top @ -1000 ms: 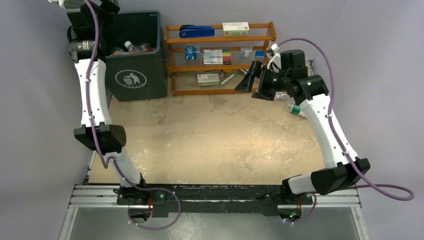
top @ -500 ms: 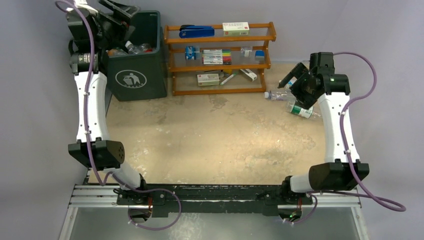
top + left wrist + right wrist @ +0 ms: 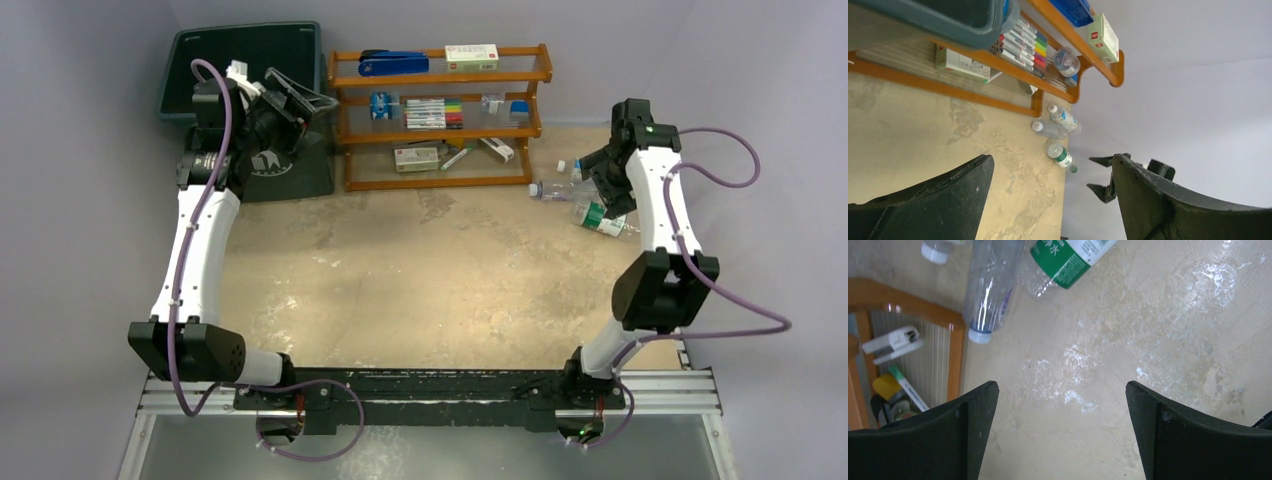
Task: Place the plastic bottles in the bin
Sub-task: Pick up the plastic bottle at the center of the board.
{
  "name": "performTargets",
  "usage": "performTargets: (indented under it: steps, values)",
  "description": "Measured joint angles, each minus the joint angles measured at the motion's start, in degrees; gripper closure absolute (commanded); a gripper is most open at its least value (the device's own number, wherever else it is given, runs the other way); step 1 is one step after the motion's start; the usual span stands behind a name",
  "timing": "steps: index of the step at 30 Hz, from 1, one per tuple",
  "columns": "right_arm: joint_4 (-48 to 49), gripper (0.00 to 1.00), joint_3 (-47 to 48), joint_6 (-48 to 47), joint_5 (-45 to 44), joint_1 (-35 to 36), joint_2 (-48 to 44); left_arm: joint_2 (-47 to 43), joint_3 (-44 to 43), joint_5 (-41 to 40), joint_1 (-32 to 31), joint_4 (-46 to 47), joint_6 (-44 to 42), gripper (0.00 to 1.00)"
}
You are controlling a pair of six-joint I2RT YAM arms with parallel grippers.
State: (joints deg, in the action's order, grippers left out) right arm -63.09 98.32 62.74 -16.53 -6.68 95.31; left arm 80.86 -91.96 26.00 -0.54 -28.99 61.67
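Hovering in front of the bin (image 3: 245, 35) at eleven o'clock on the counter (image 3: 430, 280), the left gripper (image 3: 305, 93) has its fingers spread and pinches nothing. At two o'clock, just beside the wooden rack (image 3: 440, 78), three plastic bottles (image 3: 556, 190) lie on their sides, among them a green-labelled bottle (image 3: 1068, 255). The right gripper (image 3: 1062, 387) hangs above them, fingers spread wide, empty, touching no bottle

Wooden rack (image 3: 450, 183) — markers (image 3: 438, 112); white box (image 3: 471, 56); blue stapler (image 3: 393, 63)

Bright even light, glare on table (image 3: 1220, 277).
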Motion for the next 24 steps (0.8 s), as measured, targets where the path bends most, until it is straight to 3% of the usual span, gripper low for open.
performTargets:
  steps: [13, 24]
  values:
    - [-0.5, 0.00, 5.8, 7.8, -6.5, -7.1, 15.1, -2.0, 2.6, 0.8, -0.4, -3.5, -2.8, 0.11]
    - [-0.4, 0.02, 8.8, 9.9, -6.9, -8.3, 24.2, -1.7, 2.6, -0.9, -0.6, -5.5, -5.3, 0.11]
